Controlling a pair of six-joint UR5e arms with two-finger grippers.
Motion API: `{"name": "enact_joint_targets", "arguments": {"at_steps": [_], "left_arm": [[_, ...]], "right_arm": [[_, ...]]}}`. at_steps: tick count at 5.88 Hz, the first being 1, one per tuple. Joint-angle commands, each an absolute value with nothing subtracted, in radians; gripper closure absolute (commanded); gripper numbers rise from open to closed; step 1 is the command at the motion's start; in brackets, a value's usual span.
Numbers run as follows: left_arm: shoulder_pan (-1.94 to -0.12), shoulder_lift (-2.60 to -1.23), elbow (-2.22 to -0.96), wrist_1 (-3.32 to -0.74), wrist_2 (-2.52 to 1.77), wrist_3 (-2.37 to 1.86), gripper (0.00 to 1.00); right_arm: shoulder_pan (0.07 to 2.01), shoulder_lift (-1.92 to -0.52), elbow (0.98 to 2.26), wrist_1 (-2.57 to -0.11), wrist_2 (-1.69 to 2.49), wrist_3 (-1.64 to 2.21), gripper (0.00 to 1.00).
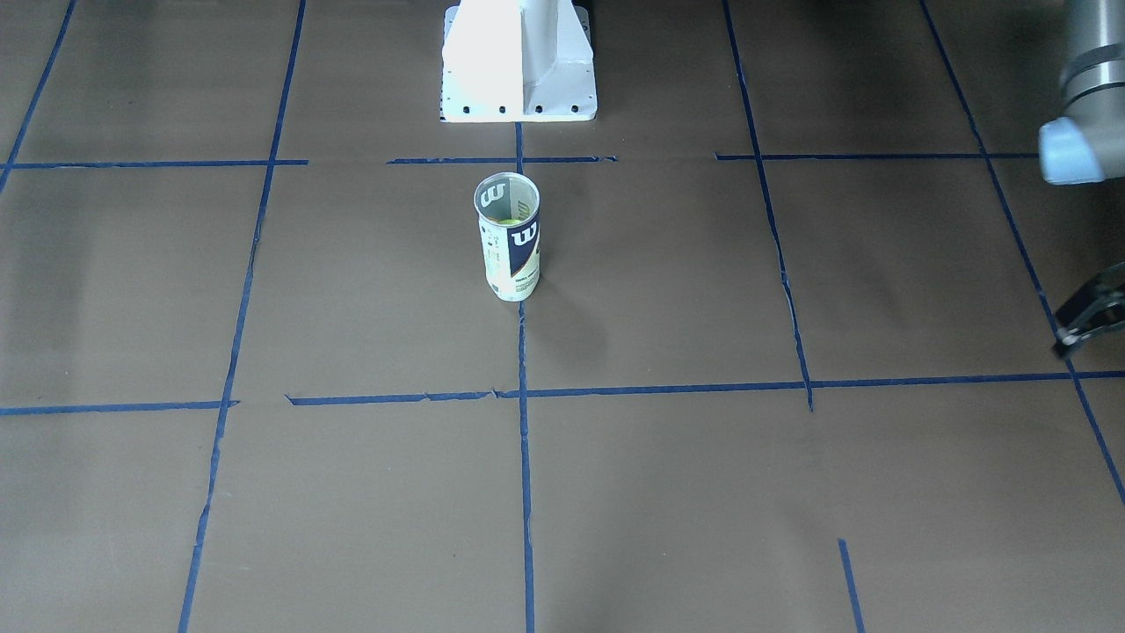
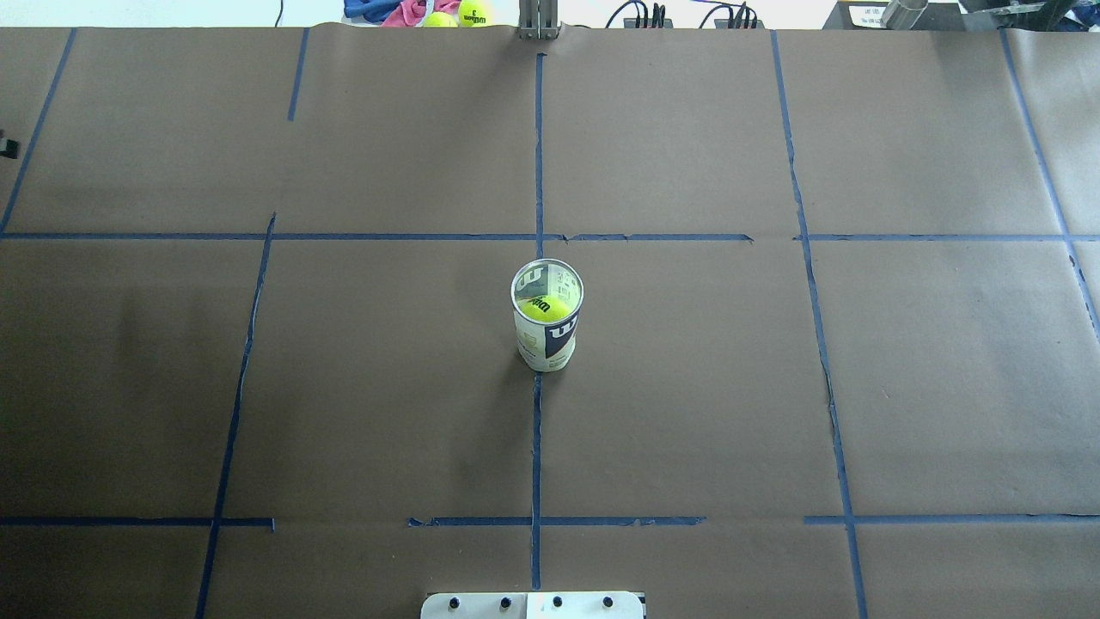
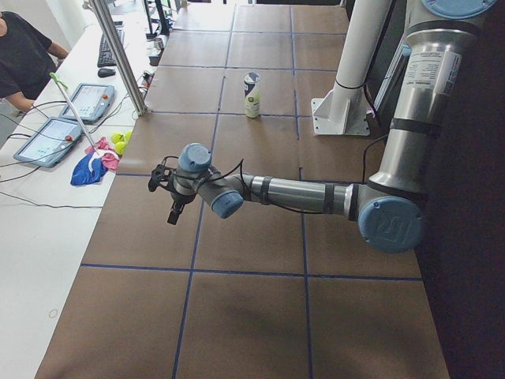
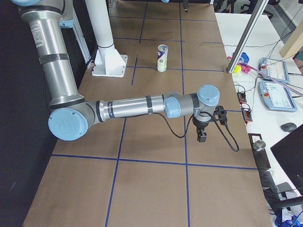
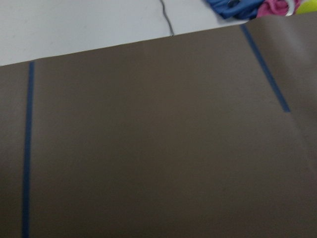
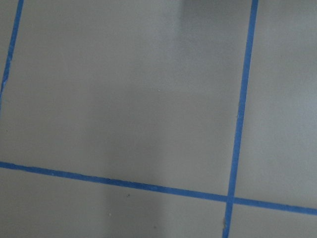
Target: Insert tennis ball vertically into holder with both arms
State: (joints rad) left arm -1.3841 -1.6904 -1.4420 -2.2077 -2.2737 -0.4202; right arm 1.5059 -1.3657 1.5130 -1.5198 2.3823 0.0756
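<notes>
Clear navy/white Wilson holder (image 2: 547, 337) stands upright w/ open top, dead ctr of table (image 2: 687, 387); yellow-green tennis ball (image 2: 546, 308) sits inside.

The left end effector (image 1: 1092, 316) is cropped at the view's edge.

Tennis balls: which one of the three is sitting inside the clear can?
The tennis ball in the upright holder at mid-table; the two other balls lie beyond the paper by a pink cloth.

We see a brown paper-covered table (image 2: 687, 387) crossed by blue tape lines (image 2: 539, 155), a white metal pedestal base (image 1: 518, 61), and crumpled blue-and-pink cloths (image 3: 85, 170).
</notes>
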Motion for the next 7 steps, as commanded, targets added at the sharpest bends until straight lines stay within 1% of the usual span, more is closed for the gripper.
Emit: {"name": "enact_joint_targets", "arguments": {"at_steps": [1, 3, 4, 5, 6, 7], "left_arm": [[-1.594, -1.632, -1.420, -1.967, -2.476, -0.258, 0.00], [-1.614, -1.617, -1.425, -1.872, -2.491, -0.177, 0.00], [-1.621, -1.620, -1.442, -1.741, -2.494, -0.099, 0.00], [-1.617, -1.618, -1.477, -1.661, -2.488, -0.031, 0.00], [-1.615, -1.615, -1.550, -1.566, -2.465, -0.022, 0.00], [-1.608, -1.608, -1.596, -1.504, -2.447, -0.020, 0.00]], "right_arm": [[1.537, -1.499, 1.602, -1.522, 2.385, 0.071, 0.00], [1.525, -1.563, 1.600, -1.523, 2.378, 0.007, 0.00], [1.522, -1.572, 1.608, -1.567, 2.378, 0.003, 0.00], [1.522, -1.581, 1.621, -1.578, 2.376, 0.002, 0.00], [1.520, -1.578, 1.621, -1.578, 2.367, 0.002, 0.00], [1.520, -1.578, 1.621, -1.578, 2.362, 0.002, 0.00]]}}
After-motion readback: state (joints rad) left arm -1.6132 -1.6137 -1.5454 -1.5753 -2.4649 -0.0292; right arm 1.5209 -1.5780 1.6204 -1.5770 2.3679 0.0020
